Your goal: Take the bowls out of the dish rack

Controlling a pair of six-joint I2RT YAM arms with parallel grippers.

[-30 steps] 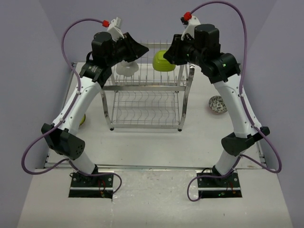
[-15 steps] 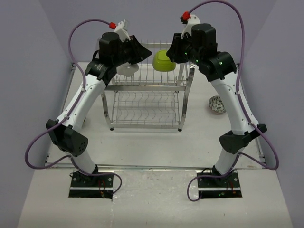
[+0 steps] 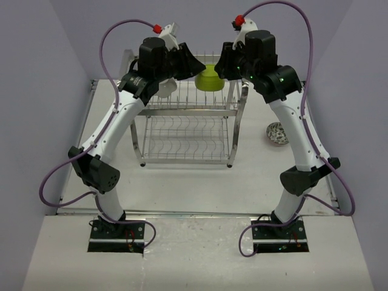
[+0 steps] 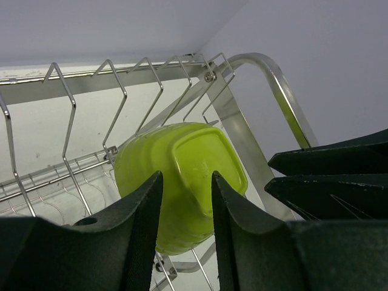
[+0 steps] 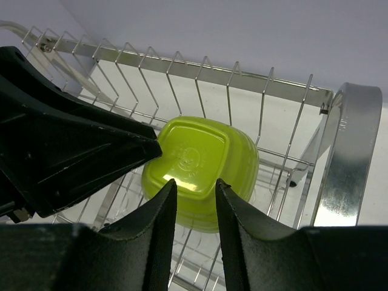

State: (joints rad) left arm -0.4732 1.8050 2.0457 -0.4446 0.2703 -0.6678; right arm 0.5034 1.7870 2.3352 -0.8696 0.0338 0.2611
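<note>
The squarish lime green bowl [image 3: 210,78] lies tilted on the top tier of the chrome dish rack [image 3: 188,112], its base toward both wrist cameras [image 4: 182,176] [image 5: 203,154]. My left gripper [image 3: 193,64] is open just left of it; in the left wrist view [image 4: 186,177] the bowl shows beyond the jaws. My right gripper [image 3: 223,63] is open just right of it, and the bowl also lies beyond its jaws [image 5: 195,183]. A white bowl [image 3: 165,90] sits on the top tier, partly hidden by my left arm. A speckled bowl [image 3: 277,133] stands on the table at the right.
The rack's lower tier [image 3: 185,148] shows only wire dividers. The rack's shiny posts [image 4: 267,70] [image 5: 348,151] stand close to both grippers. Grey walls close in behind and at both sides. My two grippers are only a few centimetres apart above the rack.
My left arm has swung right, from over the white bowl to beside the green bowl. My right gripper has shifted slightly away from the bowl. The bowls have not moved.
</note>
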